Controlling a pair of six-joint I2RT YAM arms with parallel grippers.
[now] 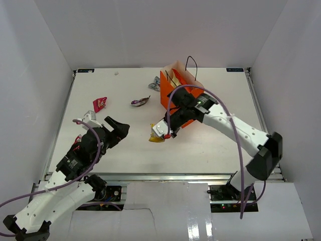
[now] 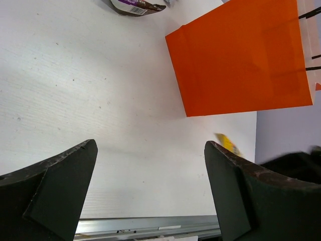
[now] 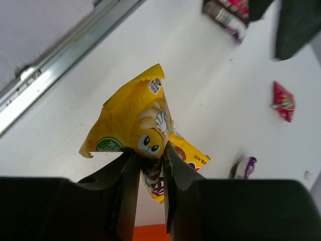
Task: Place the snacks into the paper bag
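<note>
The orange paper bag [image 1: 176, 89] stands upright at the back centre and also shows in the left wrist view [image 2: 241, 60]. My right gripper [image 1: 163, 130] is shut on the yellow candy packet [image 3: 131, 123], holding it well above the table in front of the bag [image 1: 156, 137]. My left gripper [image 1: 119, 129] is open and empty over bare table, its fingers [image 2: 55, 191] wide apart. A pink-red wrapper [image 1: 100, 104], a purple wrapper [image 1: 140, 102] and a silver-grey wrapper [image 1: 154, 85] lie on the table. The large chip bag is out of view.
A small red packet [image 1: 77, 139] peeks out beside my left arm; it also shows in the right wrist view [image 3: 225, 12]. White walls enclose the table on three sides. A metal rail [image 2: 145, 226] runs along the near edge.
</note>
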